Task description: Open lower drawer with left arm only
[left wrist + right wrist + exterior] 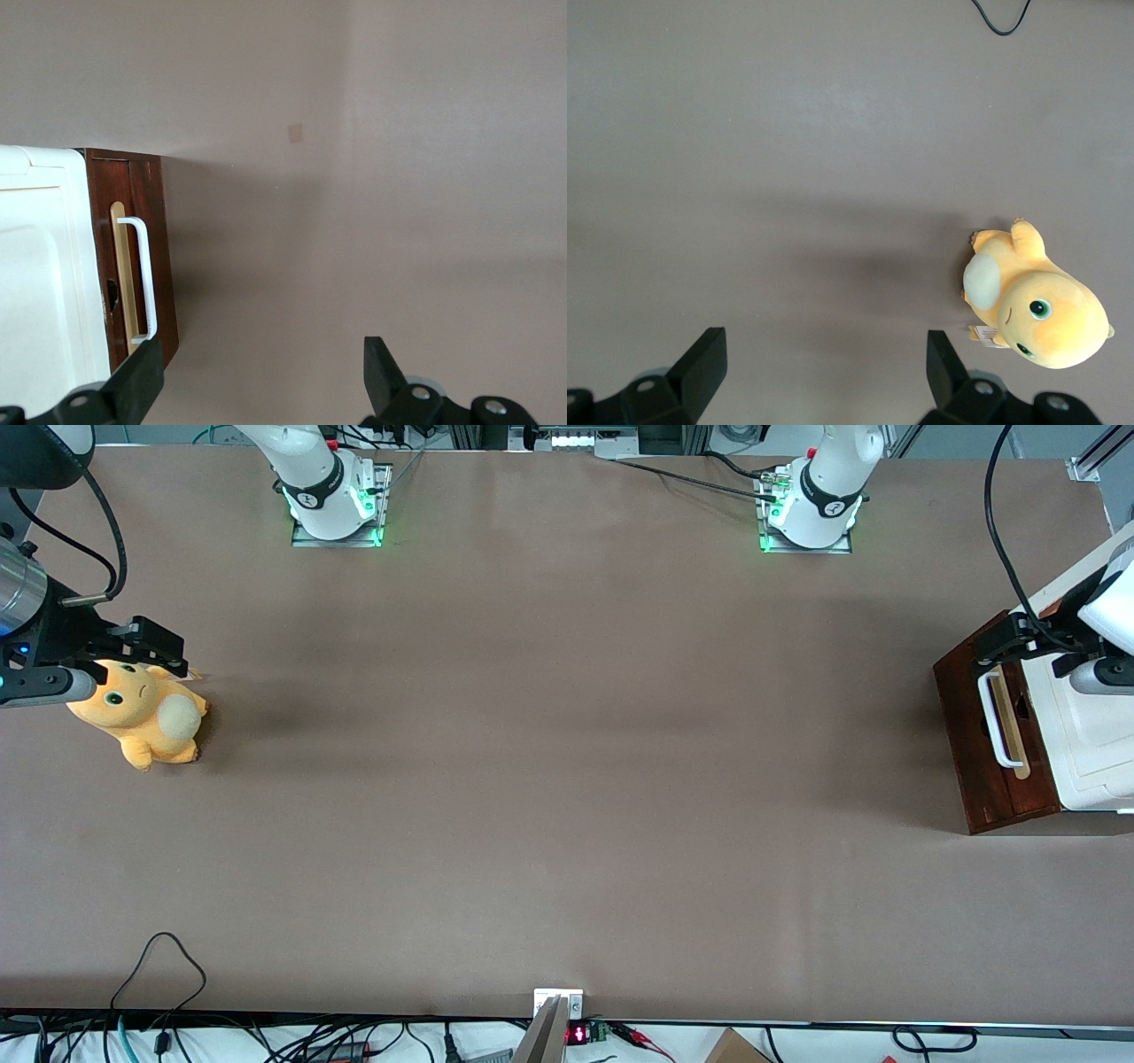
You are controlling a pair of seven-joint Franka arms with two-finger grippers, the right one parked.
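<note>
At the working arm's end of the brown table [567, 779], the left arm [1112, 611] reaches in over a white cabinet [1094, 726], its gripper [1001, 642] hanging above the cabinet's front edge, farther from the front camera than the handle. In the wrist view, the gripper's [261, 376] black fingers [137, 381] stand wide apart with nothing between them, one fingertip just over the end of the handle. The lower drawer [974, 753], dark reddish-brown, lies shut against the cabinet, its front facing the middle of the table. Its white handle [997, 722] arches over a pale wood strip [1010, 726], untouched. Toward the parked arm's end of the table, well apart from the cabinet, an orange plush toy [146, 717] lies on the table.
</note>
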